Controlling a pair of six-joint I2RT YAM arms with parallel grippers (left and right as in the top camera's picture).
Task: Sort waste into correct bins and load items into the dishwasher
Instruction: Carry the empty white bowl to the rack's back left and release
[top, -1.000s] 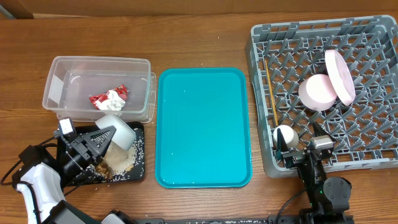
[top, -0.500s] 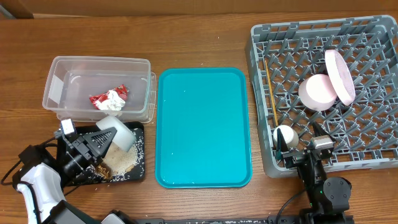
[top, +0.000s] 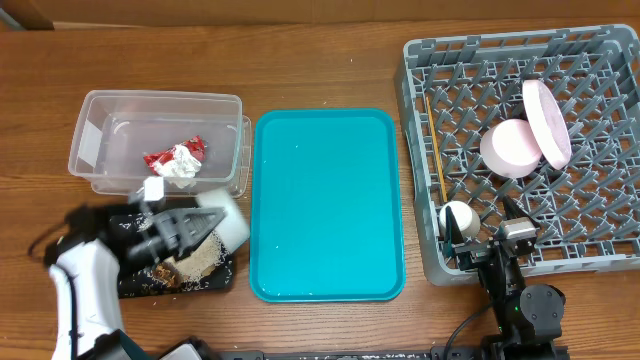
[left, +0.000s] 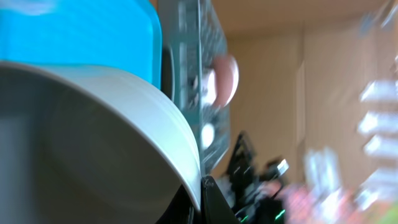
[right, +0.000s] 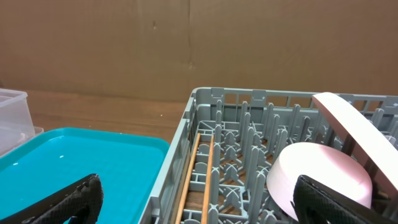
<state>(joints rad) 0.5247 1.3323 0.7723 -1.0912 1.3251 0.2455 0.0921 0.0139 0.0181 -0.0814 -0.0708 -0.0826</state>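
while clamping the white bowl (top: 228, 212) in the closed left gripper (top: 203, 222), yet to rack it beside plate (top: 548, 122), pink bowl (top: 508, 148), cup (top: 458, 217), chopsticks (top: 436, 150); right gripper (right: 199, 198) wide open, empty.

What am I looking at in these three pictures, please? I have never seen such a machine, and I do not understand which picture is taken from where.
This is a robot with a left arm and a right arm at a wooden table. Each arm ends in a two-finger gripper. One picture looks down from above. The other two come from small cameras on the two wrists.

On the table are:
- a clear tub holding a red wrapper and a white tissue
- a black tray with food scraps
- a teal tray
- a grey dish rack holding a pink bowl, a plate, chopsticks and a small cup

The left gripper is shut on the rim of a white bowl. The right gripper is open and holds nothing.
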